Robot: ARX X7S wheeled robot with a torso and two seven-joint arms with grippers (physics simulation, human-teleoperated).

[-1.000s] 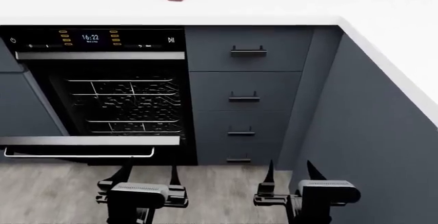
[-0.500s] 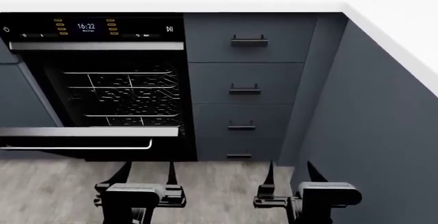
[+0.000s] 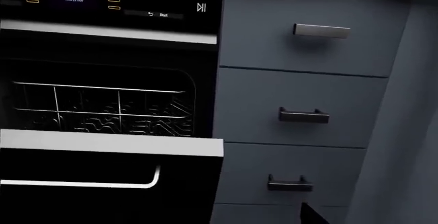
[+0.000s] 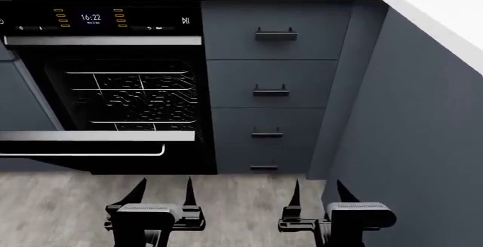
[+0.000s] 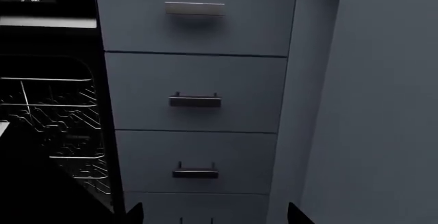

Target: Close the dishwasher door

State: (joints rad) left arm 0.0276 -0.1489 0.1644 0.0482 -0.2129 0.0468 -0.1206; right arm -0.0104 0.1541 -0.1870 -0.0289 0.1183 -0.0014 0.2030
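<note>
The dishwasher is built in at the left, with a black control strip and lit clock and wire racks showing inside. The dishwasher door hangs open, tipped down towards me, its silver-grey edge strip up and its thin silver bar handle below. The door also shows in the left wrist view. My left gripper is open and empty, low over the floor, in front of the door's right end. My right gripper is open and empty, in front of the drawers.
A stack of grey-blue drawers with short black handles stands right of the dishwasher. A grey-blue cabinet side runs close along my right arm. A white countertop lies above. Wood-look floor is under the grippers.
The view has dropped: the bottle on the counter has slid out of the top of the head view, and the dishwasher and drawers sit higher. Both grippers stay open in place.
</note>
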